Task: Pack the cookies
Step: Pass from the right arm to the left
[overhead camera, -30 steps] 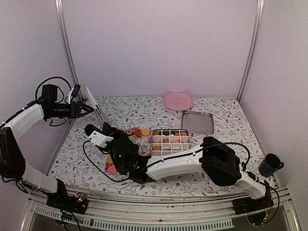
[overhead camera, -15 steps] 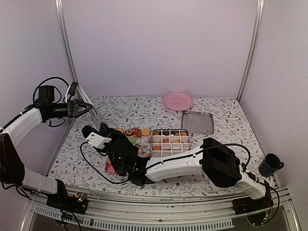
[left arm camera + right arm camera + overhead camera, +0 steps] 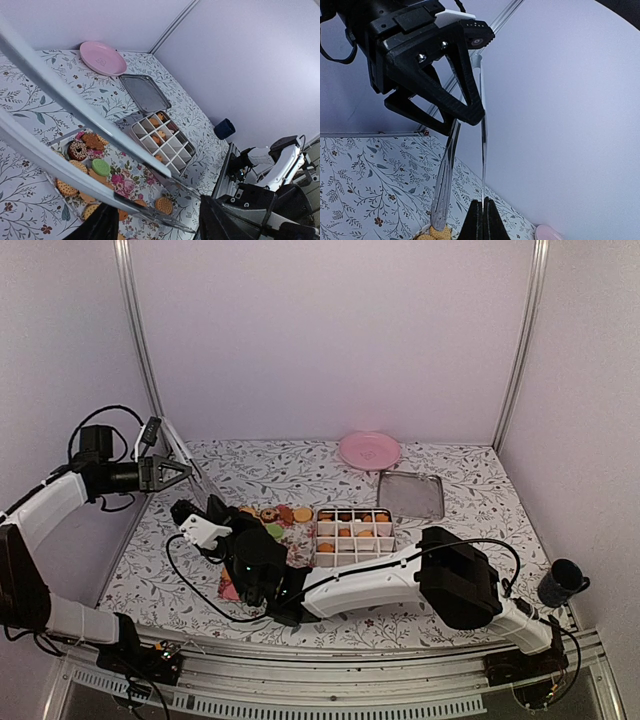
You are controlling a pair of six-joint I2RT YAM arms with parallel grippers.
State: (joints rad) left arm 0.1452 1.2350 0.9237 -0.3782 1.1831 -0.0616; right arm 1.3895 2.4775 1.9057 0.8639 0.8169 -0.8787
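Tongs (image 3: 482, 150) clamped in left gripper (image 3: 183, 469), one blade tip pinched by right gripper (image 3: 482, 220), blades spread apart; cookies (image 3: 280, 513) just beside right gripper, under the other blade.

Pale lilac walls (image 3: 330, 330), floral tabletop (image 3: 300, 465)

Top: high at near edge, overlooking table (image 3: 300, 465). Left wrist: looks down along tongs (image 3: 75, 106) onto cookies (image 3: 101, 166), shared with top. Right wrist: close, seemingly tilted upward at left gripper (image 3: 479, 75).

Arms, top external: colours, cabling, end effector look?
Left arm and right arm: white link shells, black joint housings, loose black cables. Left end effector: black triangular open-frame fingers. Right end effector: slim black fingers.
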